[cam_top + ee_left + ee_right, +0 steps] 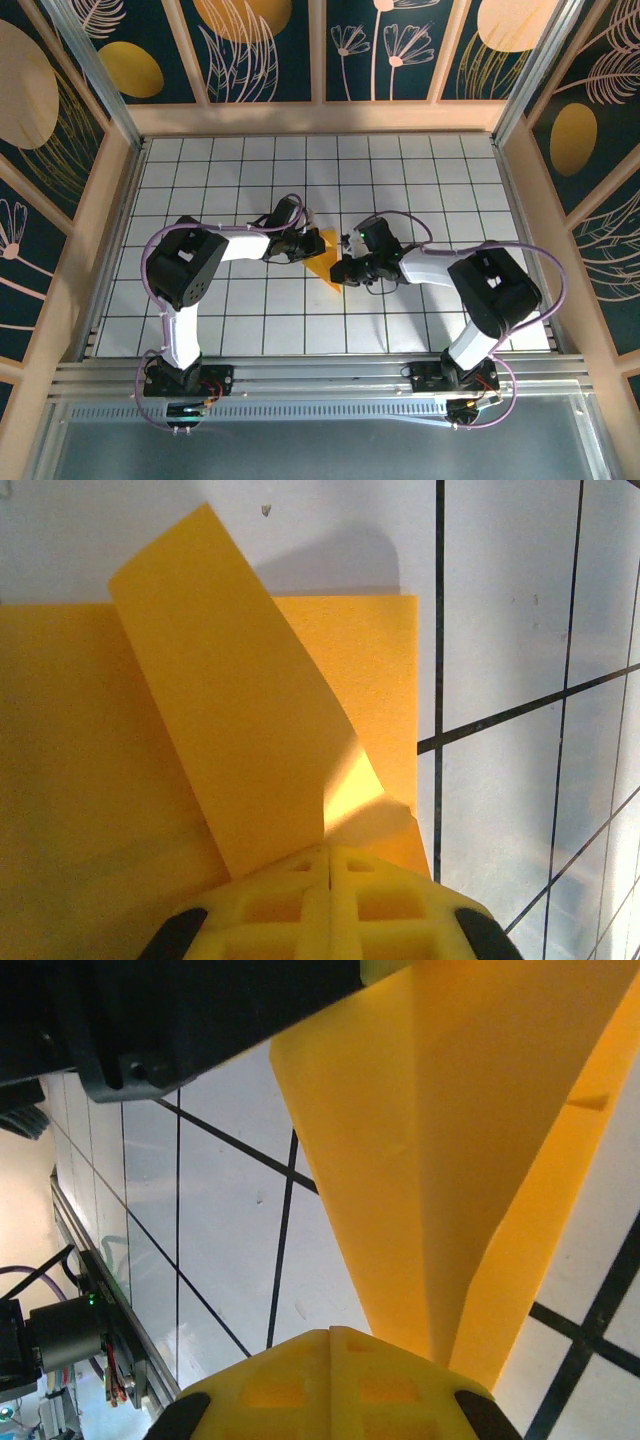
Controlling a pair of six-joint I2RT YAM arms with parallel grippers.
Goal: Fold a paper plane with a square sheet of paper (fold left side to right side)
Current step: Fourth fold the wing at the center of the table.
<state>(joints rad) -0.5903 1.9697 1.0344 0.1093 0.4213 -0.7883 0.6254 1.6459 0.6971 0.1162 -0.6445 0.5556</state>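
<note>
The orange-yellow sheet of paper lies part-folded as a narrow triangle on the white tiled table, between the two grippers. My left gripper touches its upper left edge. In the left wrist view its yellow tips are shut, seam closed, resting on the paper, and a raised flap curls up against them. My right gripper meets the paper's lower right. Its tips are also shut, set against the narrow end of a creased, lifted fold. No paper shows in either seam.
Wooden walls with dark patterned panels enclose the tiled table on three sides. An aluminium rail carrying both arm bases runs along the near edge. The left arm's black body hangs close above the paper in the right wrist view.
</note>
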